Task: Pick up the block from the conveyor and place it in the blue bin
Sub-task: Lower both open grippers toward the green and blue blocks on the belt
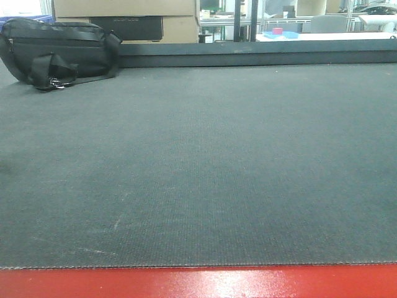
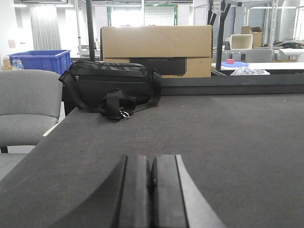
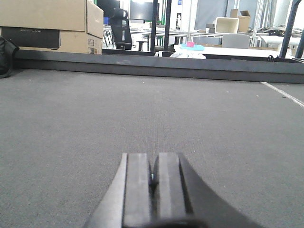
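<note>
Conveyor (image 1: 198, 174): dark grey woven matting that fills nearly the whole front view, from 6 o'clock to the far end at 12 o'clock.
Red frame (image 1: 198, 282): glossy strip along the conveyor's near edge, at 6 o'clock in the front view.
Dark rail (image 1: 260, 53): low wall across the conveyor's far end, at 12 o'clock.
Blue bin (image 2: 40, 59): off the conveyor, at 10 o'clock in the left wrist view, standing behind the grey chair and well apart from both arms.
Left gripper (image 2: 152, 166): low over the matting near its left edge, at 6 o'clock in its own view; the two dark fingers are pressed together with nothing between them.
Right gripper (image 3: 154, 166): low over the matting at 6 o'clock in its own view; fingers together, holding nothing.
Black bag (image 1: 59, 53): lying on the matting at 11 o'clock in the front view, against the dark rail, with its strap and metal clip spilling forward.
Cardboard box (image 2: 156, 42): just behind the bag, beyond the rail.
Grey chair (image 2: 26, 109): beside the conveyor's left edge, at 9 o'clock in the left wrist view.
Small pink object (image 3: 190, 44): sits on a blue tray (image 3: 194, 47) on a white counter (image 3: 228, 51) far behind the rail, at 1 o'clock; too small to tell whether it is a block.
</note>
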Robot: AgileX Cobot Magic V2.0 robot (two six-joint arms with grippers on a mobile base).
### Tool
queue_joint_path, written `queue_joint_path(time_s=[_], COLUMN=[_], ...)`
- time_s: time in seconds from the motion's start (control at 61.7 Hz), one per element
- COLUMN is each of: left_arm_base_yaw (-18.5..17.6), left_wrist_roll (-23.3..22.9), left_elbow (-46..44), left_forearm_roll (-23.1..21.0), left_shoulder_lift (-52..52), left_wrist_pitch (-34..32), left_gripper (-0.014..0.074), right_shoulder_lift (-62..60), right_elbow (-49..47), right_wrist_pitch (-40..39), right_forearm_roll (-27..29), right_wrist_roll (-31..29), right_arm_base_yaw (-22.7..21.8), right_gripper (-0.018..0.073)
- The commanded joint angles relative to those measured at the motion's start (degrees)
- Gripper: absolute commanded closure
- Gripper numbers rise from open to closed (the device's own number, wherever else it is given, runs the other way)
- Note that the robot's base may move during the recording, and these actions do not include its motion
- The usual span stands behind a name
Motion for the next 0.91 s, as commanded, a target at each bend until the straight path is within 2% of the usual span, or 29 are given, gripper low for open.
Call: queue_joint_path(time_s=[0.0, 0.891], left_arm_base_yaw=[-0.3, -0.3], left_wrist_roll=[-0.1, -0.1], left_elbow=[-0.1, -0.1], left_forearm_roll=[-0.2, -0.2], left_shoulder_lift=[-0.3, -0.3], left_wrist_pitch=[-1.0, -1.3], left_gripper=[0.0707, 0.0707], right_shoulder_lift=[-0.2, -0.2], right_elbow=[0.0, 0.0], right_wrist_pitch=[-0.9, -1.2], right_forearm_roll=[-0.4, -0.4], right_wrist_roll=[0.1, 0.1], right_arm_base_yaw=[-0.1, -0.1], right_gripper=[0.0722, 0.0722])
